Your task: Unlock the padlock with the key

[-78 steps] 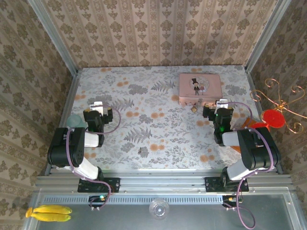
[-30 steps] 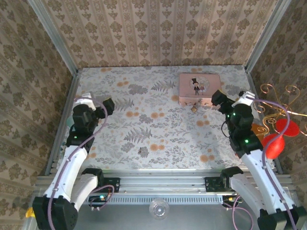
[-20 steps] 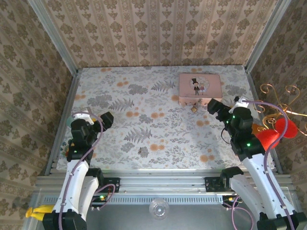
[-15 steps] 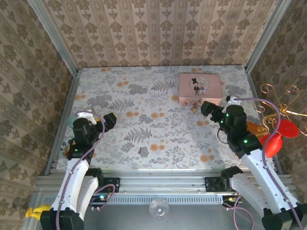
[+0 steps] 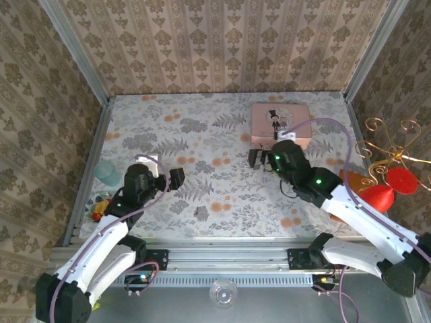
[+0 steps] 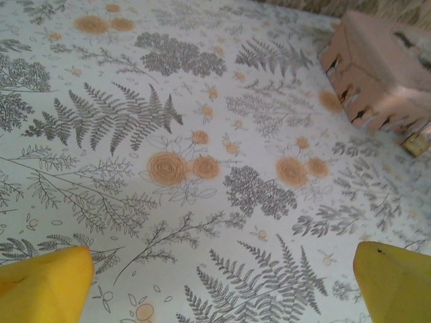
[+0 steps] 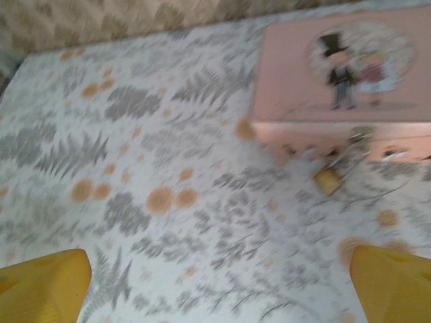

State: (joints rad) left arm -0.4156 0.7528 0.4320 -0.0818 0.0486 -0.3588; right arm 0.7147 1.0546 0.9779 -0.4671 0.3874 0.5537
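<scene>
The brass padlock (image 7: 330,179) with its thin shackle hangs at the front of the pink tin (image 7: 340,74), up and to the right of my open right gripper (image 7: 219,286). It is also at the right edge of the left wrist view, the padlock (image 6: 417,143) below the pink tin (image 6: 380,70). From above, my right gripper (image 5: 257,159) hovers just in front of the tin (image 5: 281,121) and covers the padlock. The small dark key (image 5: 197,212) lies on the floral cloth, near the front. My left gripper (image 5: 175,179) is open, up and left of the key. Left gripper (image 6: 219,289) has only cloth between its yellow fingertips (image 6: 44,286).
A teal cup (image 5: 106,173) and small coloured bits (image 5: 100,206) sit at the left edge. A red ornament on gold wire (image 5: 390,180) stands at the right wall. Patterned walls enclose the table on three sides. A clear glass (image 5: 223,293) sits on the front rail.
Both arms have swung inward. The right gripper has moved left and now hangs over the tin's front. The left gripper has moved right toward the middle. Both stay open.
</scene>
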